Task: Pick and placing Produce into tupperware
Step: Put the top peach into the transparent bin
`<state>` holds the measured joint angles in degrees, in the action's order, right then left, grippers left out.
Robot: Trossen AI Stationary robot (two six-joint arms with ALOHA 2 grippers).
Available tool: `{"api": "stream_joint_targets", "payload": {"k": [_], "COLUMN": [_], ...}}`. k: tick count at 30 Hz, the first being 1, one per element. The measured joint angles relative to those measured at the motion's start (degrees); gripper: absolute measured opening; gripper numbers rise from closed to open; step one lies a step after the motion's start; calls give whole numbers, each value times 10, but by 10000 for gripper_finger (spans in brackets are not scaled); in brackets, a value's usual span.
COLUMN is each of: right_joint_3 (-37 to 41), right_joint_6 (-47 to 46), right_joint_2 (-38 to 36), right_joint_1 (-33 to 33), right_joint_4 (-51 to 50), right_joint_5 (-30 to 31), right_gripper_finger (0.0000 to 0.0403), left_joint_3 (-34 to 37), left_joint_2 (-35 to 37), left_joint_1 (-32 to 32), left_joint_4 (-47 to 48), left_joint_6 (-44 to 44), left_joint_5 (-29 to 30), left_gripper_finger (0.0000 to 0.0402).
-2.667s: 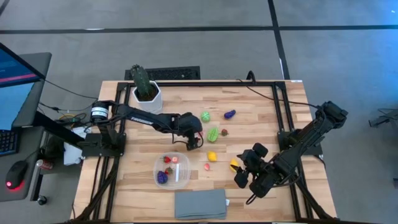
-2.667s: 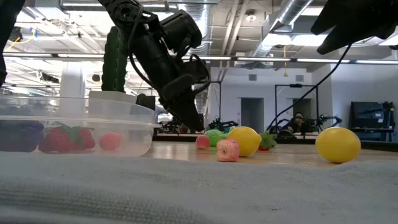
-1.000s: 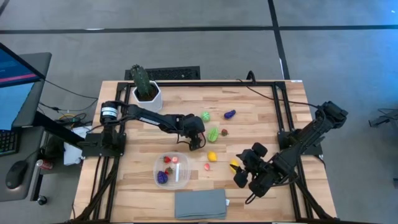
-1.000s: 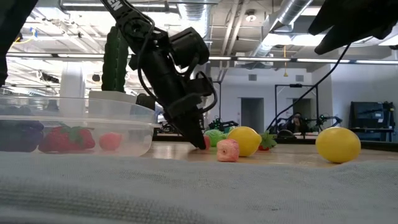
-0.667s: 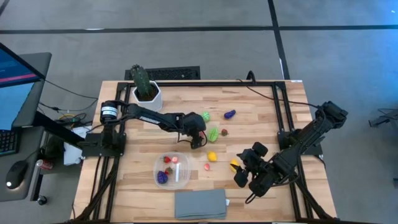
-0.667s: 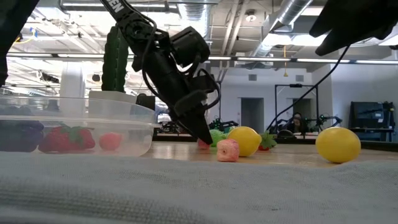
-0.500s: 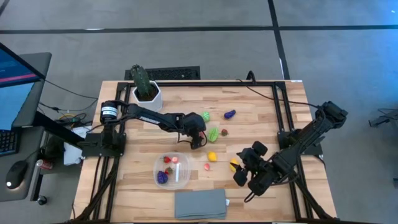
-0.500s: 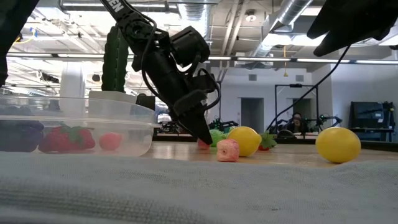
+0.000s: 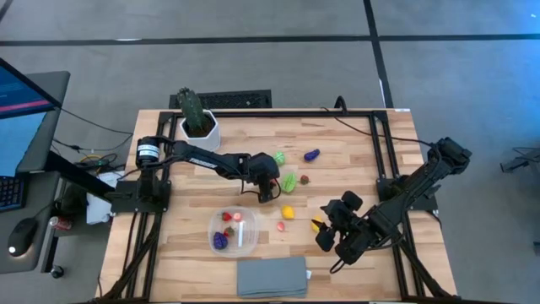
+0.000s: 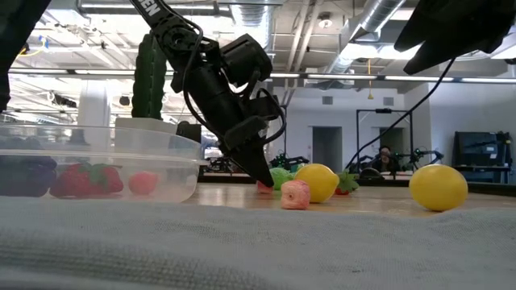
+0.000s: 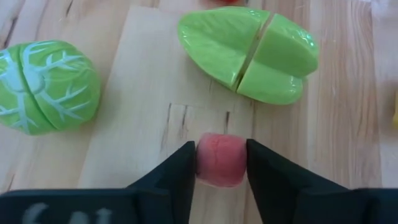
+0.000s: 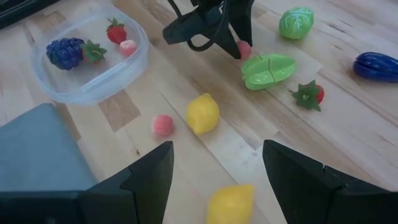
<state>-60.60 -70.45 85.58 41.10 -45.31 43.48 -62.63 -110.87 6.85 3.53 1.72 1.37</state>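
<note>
The grey folded cloth (image 9: 272,276) lies at the bottom centre of the high view, on the near edge of the wooden table (image 9: 346,148). Just above it and slightly left sits the clear tupperware (image 9: 234,230), holding a purple grape cluster (image 9: 220,241), two red strawberries (image 9: 227,217) and a pale pink piece (image 12: 128,46).

To the lower right of the high view, the right end effector (image 9: 327,237) hangs over the table with its fingers spread and nothing between them. A yellow lemon (image 9: 317,225) lies just beside it; in the right wrist view this lemon (image 12: 231,203) shows between the two dark fingers (image 12: 148,175) but apart from them. To the left of that, near the middle of the frame, lie a small pink piece (image 9: 281,226) and a second yellow lemon (image 9: 288,212), close together and just to the right of the tupperware.

Farther up, at the centre of the high view, the left end effector (image 9: 268,196) points down at the table, its fingers (image 11: 176,169) pressed against both sides of a small pink-red produce piece (image 11: 221,160) that rests on the wood. Immediately beyond it lies a light green split vegetable (image 9: 289,181), and then a round green cabbage (image 9: 278,158). A small red strawberry with green leaves (image 9: 305,179) lies to the right of the split vegetable, and a dark purple eggplant (image 9: 312,154) farther up and right.

In the upper left of the table stands a green cactus (image 9: 190,107) in a white pot (image 9: 201,132).
</note>
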Motion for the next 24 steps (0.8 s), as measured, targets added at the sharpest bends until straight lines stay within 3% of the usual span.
{"api": "stream_joint_targets", "payload": {"k": [6, 15, 24], "right_joint_3": [0, 0, 0], "right_joint_6": [0, 0, 4], "right_joint_2": [0, 0, 0], "right_joint_1": [0, 1, 2], "right_joint_4": [6, 8, 8], "right_joint_5": [-1, -12, -17], "right_gripper_finger": [271, 271, 271], "left_joint_3": [0, 0, 0], "left_joint_2": [0, 15, 84], "left_joint_1": [0, 0, 0], "left_joint_4": [0, 22, 55], "left_joint_6": [8, 26, 26], "left_joint_5": [0, 0, 5], "left_gripper_finger": [90, 90, 87]}}
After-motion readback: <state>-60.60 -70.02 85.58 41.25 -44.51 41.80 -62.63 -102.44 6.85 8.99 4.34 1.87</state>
